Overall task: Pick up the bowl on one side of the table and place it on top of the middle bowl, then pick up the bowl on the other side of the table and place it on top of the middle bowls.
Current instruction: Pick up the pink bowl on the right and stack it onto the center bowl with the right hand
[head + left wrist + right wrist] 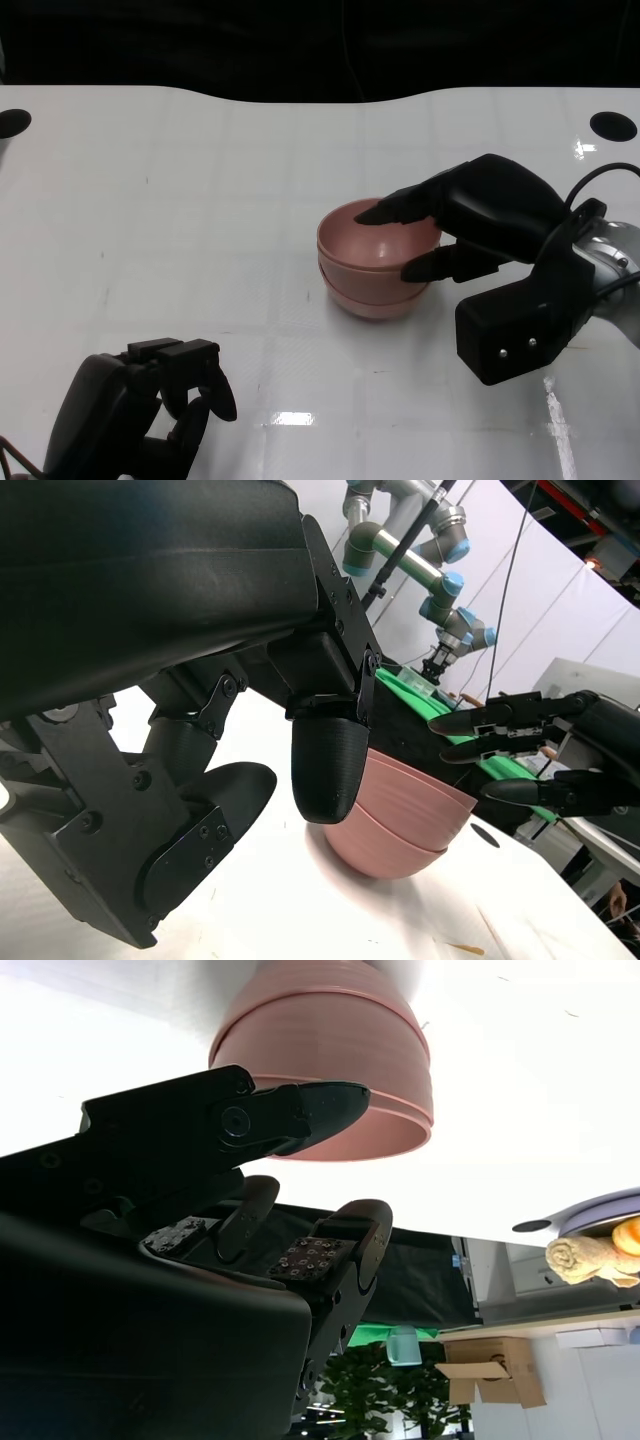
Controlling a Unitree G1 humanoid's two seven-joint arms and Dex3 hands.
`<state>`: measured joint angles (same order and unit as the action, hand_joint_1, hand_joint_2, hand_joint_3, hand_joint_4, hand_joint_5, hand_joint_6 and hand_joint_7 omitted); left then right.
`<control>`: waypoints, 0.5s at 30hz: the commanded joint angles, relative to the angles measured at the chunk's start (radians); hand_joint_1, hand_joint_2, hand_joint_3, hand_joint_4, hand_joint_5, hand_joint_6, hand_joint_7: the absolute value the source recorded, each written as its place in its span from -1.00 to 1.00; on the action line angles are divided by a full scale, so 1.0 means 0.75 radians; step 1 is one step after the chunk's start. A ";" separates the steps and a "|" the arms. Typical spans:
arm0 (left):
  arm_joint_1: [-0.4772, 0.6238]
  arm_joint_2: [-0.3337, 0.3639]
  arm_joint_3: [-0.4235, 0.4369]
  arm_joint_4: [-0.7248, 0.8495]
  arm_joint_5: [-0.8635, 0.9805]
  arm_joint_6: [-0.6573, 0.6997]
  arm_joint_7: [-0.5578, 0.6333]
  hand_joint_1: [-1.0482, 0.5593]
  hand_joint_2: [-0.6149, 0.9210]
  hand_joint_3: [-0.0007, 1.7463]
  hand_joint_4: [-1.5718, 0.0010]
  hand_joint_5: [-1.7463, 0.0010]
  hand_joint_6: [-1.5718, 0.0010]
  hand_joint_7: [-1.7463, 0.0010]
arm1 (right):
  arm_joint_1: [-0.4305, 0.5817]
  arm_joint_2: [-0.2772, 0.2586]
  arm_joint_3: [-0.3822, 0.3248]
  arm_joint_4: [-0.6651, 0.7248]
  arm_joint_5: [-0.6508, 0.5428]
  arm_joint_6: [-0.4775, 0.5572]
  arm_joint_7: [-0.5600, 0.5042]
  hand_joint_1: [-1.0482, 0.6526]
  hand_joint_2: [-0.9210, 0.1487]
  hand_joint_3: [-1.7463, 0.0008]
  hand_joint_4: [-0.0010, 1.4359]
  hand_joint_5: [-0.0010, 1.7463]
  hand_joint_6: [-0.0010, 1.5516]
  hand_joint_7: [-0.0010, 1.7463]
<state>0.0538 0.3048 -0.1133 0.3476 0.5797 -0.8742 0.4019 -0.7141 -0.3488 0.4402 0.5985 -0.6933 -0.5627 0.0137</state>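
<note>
Pink bowls (378,262) sit nested in one stack at the middle of the table; the stack also shows in the left wrist view (405,815) and the right wrist view (330,1060). My right hand (470,225) hovers at the stack's right side, fingers spread. In the head view its upper fingers reach over the rim and the thumb lies outside the wall. The left wrist view shows that right hand (530,750) apart from the bowls, holding nothing. My left hand (140,410) rests at the near left, fingers loosely bent and apart, with nothing in it.
The white table (200,200) has a dark hole at the far left corner (14,122) and one at the far right (612,125). Its far edge meets a black backdrop. A grey robot arm (420,540) stands beyond the table.
</note>
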 commanded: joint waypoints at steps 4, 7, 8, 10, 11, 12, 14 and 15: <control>-0.010 0.019 0.002 0.009 -0.004 -0.013 -0.003 0.21 0.11 0.86 -0.15 -0.93 -0.07 -0.70 | 0.019 -0.035 -0.014 -0.031 0.015 0.003 0.019 -0.58 -1.00 0.71 -0.29 -0.99 -0.43 -1.00; -0.009 0.018 0.002 0.008 -0.006 -0.013 -0.004 0.21 0.11 0.86 -0.15 -0.93 -0.07 -0.70 | 0.034 -0.042 -0.022 -0.066 0.018 0.018 0.027 -0.60 -1.00 0.70 -0.38 -1.00 -0.49 -1.00; -0.008 0.018 0.002 0.008 -0.007 -0.013 -0.005 0.21 0.11 0.85 -0.15 -0.93 -0.07 -0.70 | 0.043 -0.046 -0.026 -0.083 0.019 0.023 0.029 -0.60 -1.00 0.70 -0.40 -1.00 -0.50 -1.00; -0.007 0.016 0.002 0.005 -0.008 -0.011 -0.006 0.22 0.11 0.85 -0.15 -0.93 -0.07 -0.70 | 0.061 -0.056 -0.030 -0.114 0.019 0.026 0.034 -0.61 -1.00 0.70 -0.42 -0.99 -0.50 -0.99; -0.007 0.016 0.002 0.004 -0.009 -0.010 -0.006 0.22 0.11 0.85 -0.15 -0.93 -0.07 -0.70 | 0.072 -0.062 -0.031 -0.128 0.019 0.025 0.035 -0.61 -1.00 0.71 -0.42 -0.99 -0.49 -0.99; -0.007 0.015 0.002 0.003 -0.010 -0.010 -0.007 0.22 0.11 0.85 -0.16 -0.93 -0.08 -0.70 | 0.080 -0.067 -0.032 -0.139 0.019 0.025 0.036 -0.60 -1.00 0.71 -0.42 -0.99 -0.49 -0.99; -0.008 0.017 0.003 0.004 -0.003 -0.013 -0.001 0.22 0.11 0.85 -0.16 -0.93 -0.08 -0.70 | 0.106 -0.080 -0.034 -0.164 0.024 0.015 0.039 -0.60 -1.00 0.72 -0.42 -0.99 -0.48 -0.98; -0.009 0.017 0.003 0.004 -0.001 -0.014 0.000 0.22 0.11 0.85 -0.16 -0.93 -0.08 -0.70 | 0.123 -0.089 -0.034 -0.183 0.025 0.011 0.044 -0.60 -1.00 0.73 -0.42 -0.99 -0.47 -0.98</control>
<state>0.0535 0.3047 -0.1133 0.3477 0.5801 -0.8745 0.4019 -0.6416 -0.3880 0.4340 0.4830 -0.6905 -0.5476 0.0377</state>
